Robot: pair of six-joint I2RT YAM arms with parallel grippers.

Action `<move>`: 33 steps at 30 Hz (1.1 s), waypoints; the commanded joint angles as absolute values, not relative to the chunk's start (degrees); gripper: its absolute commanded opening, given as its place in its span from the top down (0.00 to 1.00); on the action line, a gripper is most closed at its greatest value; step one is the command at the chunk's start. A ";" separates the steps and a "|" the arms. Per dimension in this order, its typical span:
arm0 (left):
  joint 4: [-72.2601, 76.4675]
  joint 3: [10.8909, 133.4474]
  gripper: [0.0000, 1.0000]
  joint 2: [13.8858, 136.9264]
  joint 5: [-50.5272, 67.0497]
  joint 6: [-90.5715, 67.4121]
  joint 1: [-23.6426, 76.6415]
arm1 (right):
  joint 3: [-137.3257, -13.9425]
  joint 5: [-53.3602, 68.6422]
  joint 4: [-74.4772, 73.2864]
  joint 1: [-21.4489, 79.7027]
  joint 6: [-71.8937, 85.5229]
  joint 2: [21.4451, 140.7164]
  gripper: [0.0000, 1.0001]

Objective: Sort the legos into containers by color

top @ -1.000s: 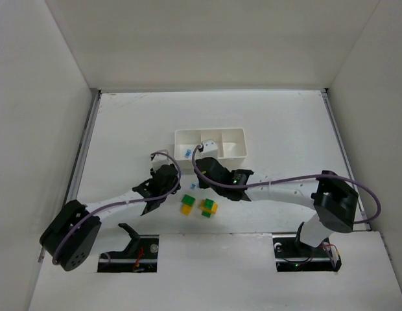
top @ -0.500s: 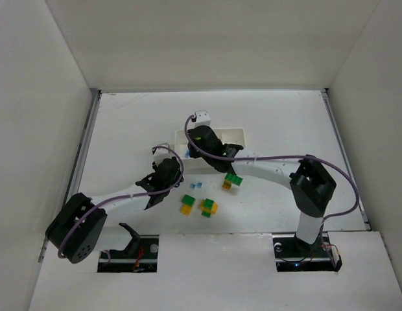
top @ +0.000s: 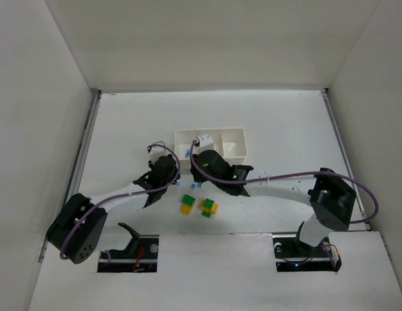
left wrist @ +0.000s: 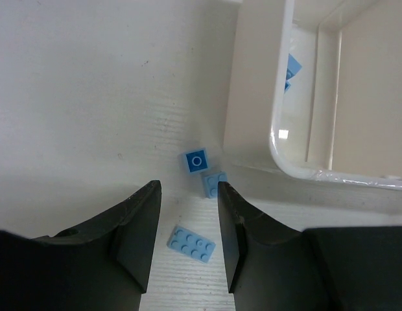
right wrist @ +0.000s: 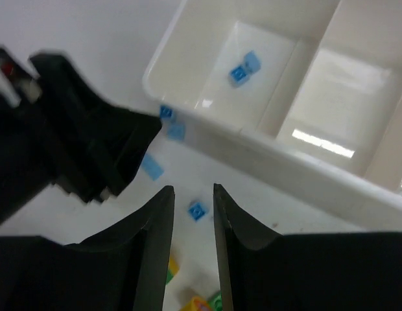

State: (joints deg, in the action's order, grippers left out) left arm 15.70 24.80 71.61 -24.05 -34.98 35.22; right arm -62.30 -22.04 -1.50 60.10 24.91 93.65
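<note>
Beside the tray [left wrist: 248,84], tiny blue legos [left wrist: 195,161] (flat)

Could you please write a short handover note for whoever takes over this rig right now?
Left gripper: open and empty, over a flat light blue lego plate lying on the table.
Right gripper: open and empty, above a small light blue lego brick in front of the tray.
Done: two light blue pieces lie in the left end compartment of the long white plastic tray.
Left: those two blue ones, two more small blue bricks beside the tray wall, and three green-and-yellow lego stacks nearer the arm bases. No bricks are visible in the other compartments.
</note>
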 commanded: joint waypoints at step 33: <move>19.51 23.99 0.62 72.24 -23.20 -34.45 35.20 | -62.14 -27.86 -5.10 62.53 34.45 107.05 0.64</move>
State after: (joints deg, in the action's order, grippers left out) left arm 17.78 24.77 72.53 -23.07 -34.94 35.27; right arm -60.20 -25.32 -4.47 62.92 34.28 105.69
